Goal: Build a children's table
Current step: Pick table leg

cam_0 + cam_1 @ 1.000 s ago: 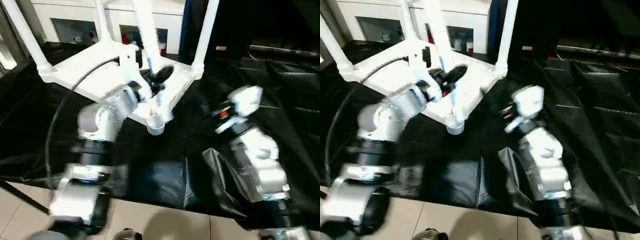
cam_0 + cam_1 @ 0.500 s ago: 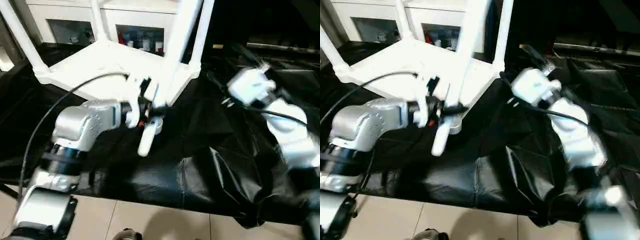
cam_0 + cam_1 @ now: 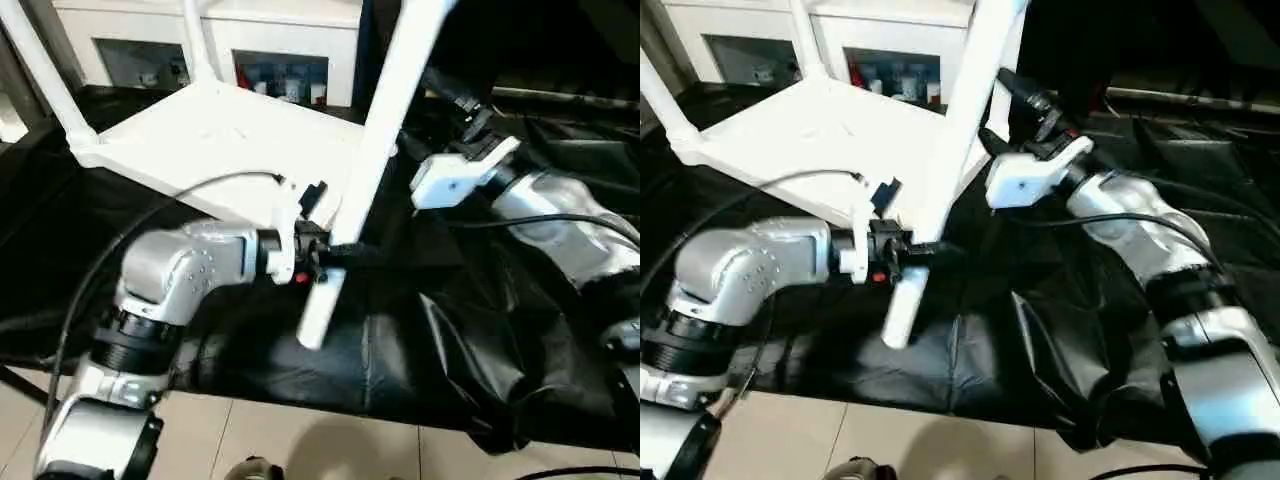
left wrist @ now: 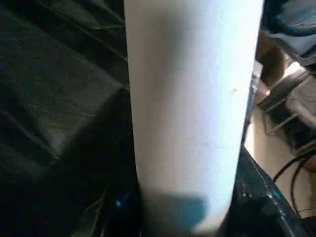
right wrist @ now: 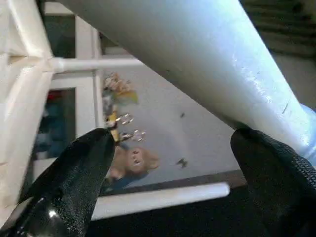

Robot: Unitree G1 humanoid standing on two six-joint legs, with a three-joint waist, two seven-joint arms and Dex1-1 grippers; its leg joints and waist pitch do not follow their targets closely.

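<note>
The children's table top (image 3: pixel 215 140) lies upside down on black cloth, with white legs standing up from its left corner (image 3: pixel 40 70) and far corner (image 3: pixel 195 40). My left gripper (image 3: pixel 335 252) is shut on a loose white leg (image 3: pixel 385 120) near its lower end. That leg leans up and to the right, its lower tip (image 3: pixel 315 320) hanging over the cloth in front of the table's near corner. My right gripper (image 3: pixel 1002 112) is open, its black fingers (image 5: pixel 74 168) spread wide beside the leg's upper part (image 5: pixel 197 54).
A white cabinet with glass doors (image 3: pixel 280 45) stands behind the table. Wrinkled black cloth (image 3: pixel 450 330) covers the work surface, and its folds rise at the right. Beige floor tiles (image 3: pixel 300 450) run along the near edge. A black cable (image 3: pixel 130 230) loops over my left arm.
My left gripper has carried the leg lower and to the right, tilting it more. My right arm has swung left and up to the leg's upper part, with its fingers spread wider.
</note>
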